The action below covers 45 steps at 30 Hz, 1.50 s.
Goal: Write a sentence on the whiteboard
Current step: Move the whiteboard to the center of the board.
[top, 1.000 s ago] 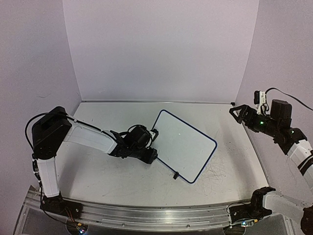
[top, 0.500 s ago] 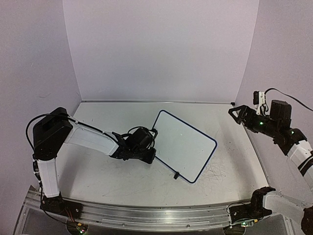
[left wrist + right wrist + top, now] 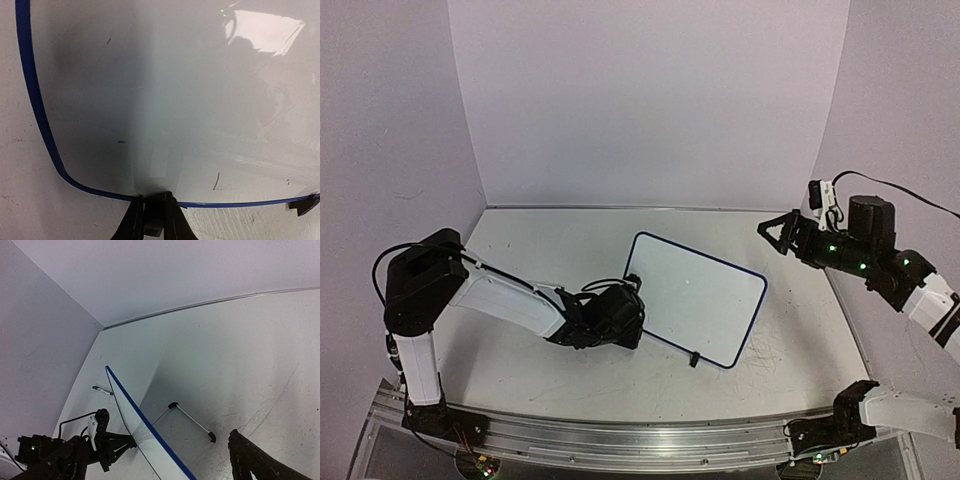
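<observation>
The whiteboard point(image 3: 695, 295) is white with a thin dark-blue frame and stands tilted up off the table. No green sentence shows on it; its face point(image 3: 175, 100) carries only a few small dark marks. My left gripper point(image 3: 636, 326) is low at the board's near-left edge. In the left wrist view its fingers point(image 3: 133, 225) are shut on a black clip at the board's lower edge. My right gripper point(image 3: 775, 232) hangs open and empty in the air to the right of the board. Both of its fingers point(image 3: 250, 460) show in the right wrist view.
A green-capped marker point(image 3: 102, 389) lies on the table near the left wall. A thin wire prop with black ends point(image 3: 192, 421) stands behind the board point(image 3: 131, 420). A black clip foot point(image 3: 692, 358) sits on the board's near edge. Grey scribbles mark the tabletop point(image 3: 770, 350) at the right.
My left gripper has slid nearer with the board's edge, and the board has turned and tipped up. My right arm has moved left toward the board.
</observation>
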Each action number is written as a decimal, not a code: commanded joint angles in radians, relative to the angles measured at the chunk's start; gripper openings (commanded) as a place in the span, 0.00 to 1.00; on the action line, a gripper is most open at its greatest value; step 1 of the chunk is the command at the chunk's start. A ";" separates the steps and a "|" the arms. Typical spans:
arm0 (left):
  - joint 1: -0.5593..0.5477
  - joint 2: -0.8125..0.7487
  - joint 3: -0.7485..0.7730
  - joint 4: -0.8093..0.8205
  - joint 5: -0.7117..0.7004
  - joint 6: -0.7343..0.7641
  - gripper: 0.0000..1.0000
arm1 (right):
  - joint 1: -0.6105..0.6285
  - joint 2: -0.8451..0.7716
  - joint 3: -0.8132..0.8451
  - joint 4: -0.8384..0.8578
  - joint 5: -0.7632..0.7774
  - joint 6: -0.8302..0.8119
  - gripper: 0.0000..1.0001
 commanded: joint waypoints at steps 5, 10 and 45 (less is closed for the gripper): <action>-0.082 -0.058 -0.035 -0.013 -0.104 -0.203 0.08 | 0.163 0.080 0.106 0.028 0.132 0.040 0.98; -0.113 -0.034 -0.003 -0.057 -0.194 -0.320 0.06 | 0.293 0.137 0.124 0.040 0.193 0.031 0.98; -0.179 -0.237 -0.081 -0.055 -0.213 -0.386 0.64 | 0.724 0.439 -0.212 0.142 0.381 0.352 0.55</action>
